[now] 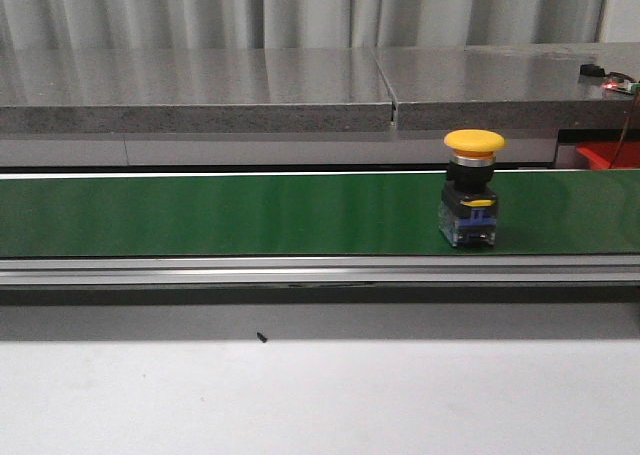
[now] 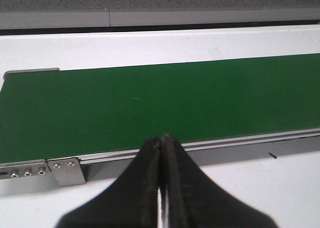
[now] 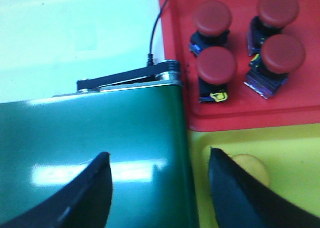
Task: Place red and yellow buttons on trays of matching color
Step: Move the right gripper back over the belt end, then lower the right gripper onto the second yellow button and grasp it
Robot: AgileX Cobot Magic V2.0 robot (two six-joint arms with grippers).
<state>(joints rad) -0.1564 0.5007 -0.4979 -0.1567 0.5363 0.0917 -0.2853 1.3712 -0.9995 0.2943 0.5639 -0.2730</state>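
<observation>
A yellow button (image 1: 472,190) with a black and clear base stands upright on the green belt (image 1: 250,215), right of centre. In the right wrist view, several red buttons (image 3: 216,65) sit in the red tray (image 3: 240,112). The yellow tray (image 3: 285,148) beside it holds a yellow button (image 3: 252,168), partly hidden by a finger. My right gripper (image 3: 159,154) hangs open and empty over the belt's end, beside the trays. My left gripper (image 2: 163,138) is shut on nothing above the white table, at the belt's (image 2: 150,102) near edge. Neither gripper shows in the front view.
A grey stone ledge (image 1: 300,85) runs behind the belt, with a small wired device (image 1: 605,75) at its right end. A corner of the red tray (image 1: 605,155) shows past the belt. A black cable (image 3: 157,27) plugs into the belt's end frame. A small black speck (image 1: 261,337) lies on the white table.
</observation>
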